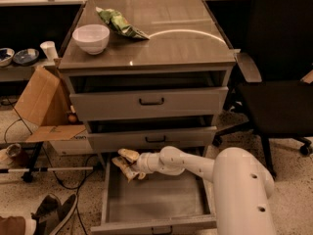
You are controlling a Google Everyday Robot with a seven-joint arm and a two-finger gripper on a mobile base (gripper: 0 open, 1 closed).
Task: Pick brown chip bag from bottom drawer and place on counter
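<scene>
We see our gripper (pixel 126 163) at the back left corner of the bottom drawer (pixel 161 202), which is pulled well out. It sits just below the middle drawer (pixel 152 140). Our white arm (pixel 195 166) reaches in from the right. On the counter (pixel 186 48) a white bowl (pixel 91 37) stands near a green chip bag (pixel 120 23). A black chair (pixel 279 82) stands beside the cabinet and a cardboard box (pixel 41 102) leans on its other side.

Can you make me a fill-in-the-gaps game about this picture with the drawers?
1. The round bowl on the glossy grey-brown counter is ___ in colour.
2. The crinkled chip bag beside that bowl is ___.
3. The robot's gripper is over the open ___ grey metal drawer.
Missing words: white, green, bottom.
</scene>
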